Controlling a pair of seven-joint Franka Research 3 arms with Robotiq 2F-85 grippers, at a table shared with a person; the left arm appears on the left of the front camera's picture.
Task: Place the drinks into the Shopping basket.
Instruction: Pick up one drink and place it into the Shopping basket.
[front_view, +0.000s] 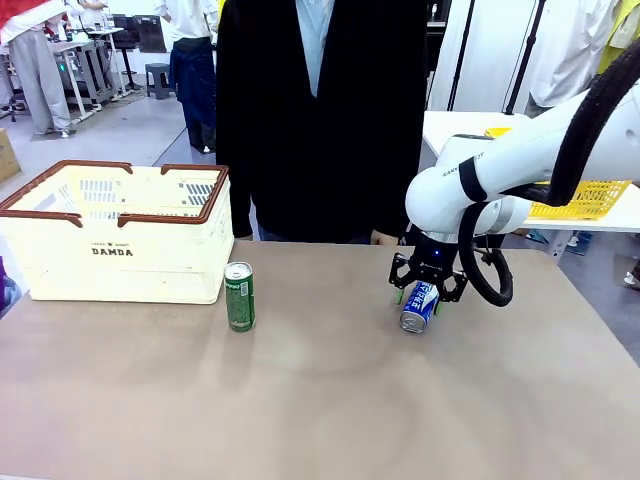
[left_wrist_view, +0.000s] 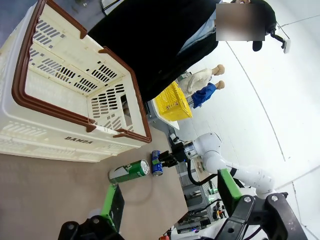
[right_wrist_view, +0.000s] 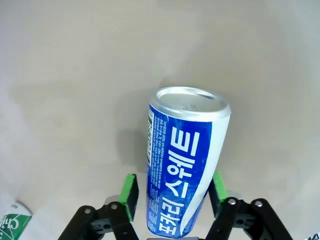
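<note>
Blue can (right_wrist_view: 185, 175) sits between your right fingers (right_wrist_view: 131, 197), a green pad closing in on either side of it; it is tilted low over the desk (front_view: 320, 400), well apart from the Shopping basket (front_view: 120, 250), off to the basket's right. Your green can (front_view: 239, 296) stands upright on the desk just beside the basket's front right corner. Your left fingers (left_wrist_view: 113, 199) stand wide with nothing between them.

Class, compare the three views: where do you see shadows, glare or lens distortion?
Front view: soft, even light; the green can casts only a faint shadow on the table. Left wrist view: the wide-angle lens bows the sides of the Shopping basket. Right wrist view: the blue can is sharp, with mild glare on its silver top and a soft shadow beside it.
</note>
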